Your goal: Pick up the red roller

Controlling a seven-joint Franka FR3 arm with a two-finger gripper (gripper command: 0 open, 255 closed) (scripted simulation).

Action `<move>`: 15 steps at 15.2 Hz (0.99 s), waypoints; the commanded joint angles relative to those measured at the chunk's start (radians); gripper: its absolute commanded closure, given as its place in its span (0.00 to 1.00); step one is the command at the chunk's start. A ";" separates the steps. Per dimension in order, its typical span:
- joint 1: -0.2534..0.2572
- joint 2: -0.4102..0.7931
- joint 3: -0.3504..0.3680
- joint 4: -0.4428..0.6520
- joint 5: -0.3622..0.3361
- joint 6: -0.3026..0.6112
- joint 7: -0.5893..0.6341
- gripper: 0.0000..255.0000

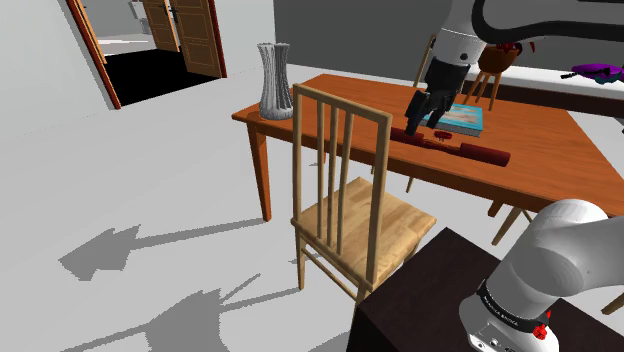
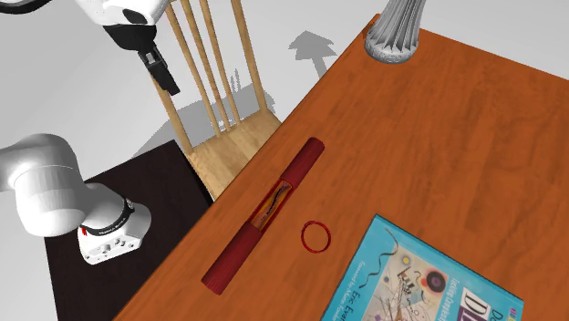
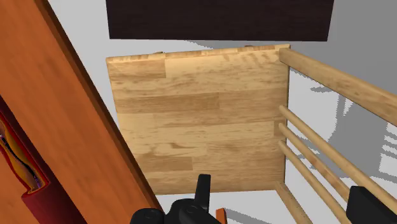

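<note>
Shoulder view: gripper point(image 1: 424, 112), parted and empty, hangs near the table point(image 1: 545, 150) edge; red roller point(image 1: 455, 145) lies flat on the tabletop; second exterior view: roller runs lengthwise along the edge nearest the chair point(image 2: 232, 150), gripper out over that chair; wrist view: fingers point(image 3: 366, 205) spread above the seat point(image 3: 197, 127), roller off sideways on the tabletop; judgement: hand must shift across, closing square to the long axis
</note>
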 commanded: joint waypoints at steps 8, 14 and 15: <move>-0.025 0.046 -0.165 -0.047 -0.103 0.058 -0.240 0.00; -0.040 0.150 -0.307 -0.031 -0.180 0.124 -0.444 0.00; -0.041 0.173 -0.330 -0.023 -0.190 0.136 -0.478 0.00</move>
